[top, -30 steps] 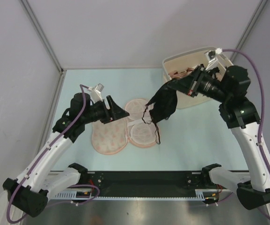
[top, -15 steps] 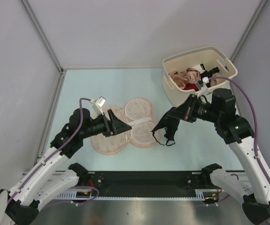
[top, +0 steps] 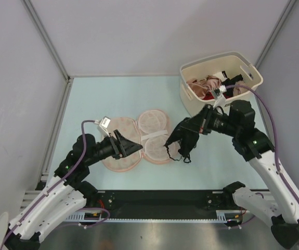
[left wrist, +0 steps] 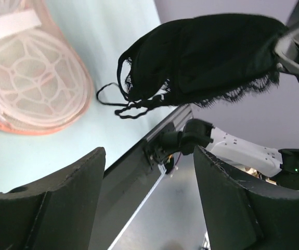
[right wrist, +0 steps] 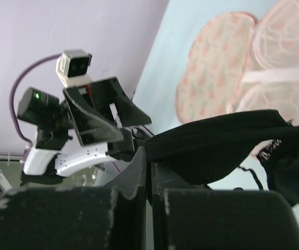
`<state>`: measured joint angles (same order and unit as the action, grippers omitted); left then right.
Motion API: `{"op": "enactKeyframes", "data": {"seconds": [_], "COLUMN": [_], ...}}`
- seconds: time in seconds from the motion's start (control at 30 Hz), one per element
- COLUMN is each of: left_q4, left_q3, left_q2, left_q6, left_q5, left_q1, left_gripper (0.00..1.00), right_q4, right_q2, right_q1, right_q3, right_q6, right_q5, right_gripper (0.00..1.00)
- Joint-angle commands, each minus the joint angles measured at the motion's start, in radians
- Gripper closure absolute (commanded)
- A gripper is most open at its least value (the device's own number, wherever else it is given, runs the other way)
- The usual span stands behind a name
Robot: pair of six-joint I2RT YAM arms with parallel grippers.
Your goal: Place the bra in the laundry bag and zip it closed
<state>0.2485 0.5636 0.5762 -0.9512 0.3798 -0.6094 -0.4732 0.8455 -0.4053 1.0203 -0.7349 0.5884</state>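
Black bra (top: 184, 143) is held pinched in the right gripper (top: 184, 129) just beside the opened bag (top: 152, 121); the left gripper (top: 133, 146) is spread wide, empty. Insertion and zipping remain.

We see bare table (top: 102, 96) behind the bag (top: 153, 121); the basket (top: 190, 101) and the hanging bra (top: 185, 136) block the right.

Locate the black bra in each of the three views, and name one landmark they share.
Top external: bra right of centre.
Left wrist: bra upper middle and right.
Right wrist: bra centre right.
Shared landmark: the open laundry bag, seen in all three.
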Motion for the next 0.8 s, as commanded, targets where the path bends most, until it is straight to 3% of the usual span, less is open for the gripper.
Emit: {"op": "enactKeyframes", "data": {"seconds": [0.0, 0.23, 0.43, 0.6, 0.77], "left_q4": [-0.043, 0.026, 0.069, 0.118, 0.147], "left_q3": [-0.001, -0.004, 0.024, 0.022, 0.028], "left_q2": [-0.071, -0.151, -0.145, -0.171, -0.168], "left_q6": [-0.035, -0.023, -0.001, 0.002, 0.028], "left_q5": [-0.084, -0.186, -0.206, -0.234, -0.249], "left_q1": [-0.009, -0.006, -0.006, -0.006, -0.006], "left_gripper": [0.26, 0.25, 0.25, 0.25, 0.26], "right_q4": [0.277, 0.424, 0.568, 0.859, 1.036], "right_q2": [0.156, 0.457, 0.593, 0.580, 0.592], "right_q1": [-0.068, -0.081, -0.079, -0.089, -0.154], "right_q3": [0.131, 0.429, 0.459, 0.076, -0.225], "right_q6": [-0.041, -0.001, -0.031, -0.153, -0.241], "right_q5": [0.001, -0.022, -0.025, -0.018, 0.004], "right_gripper": [1.00, 1.00, 1.00, 1.00, 1.00]}}
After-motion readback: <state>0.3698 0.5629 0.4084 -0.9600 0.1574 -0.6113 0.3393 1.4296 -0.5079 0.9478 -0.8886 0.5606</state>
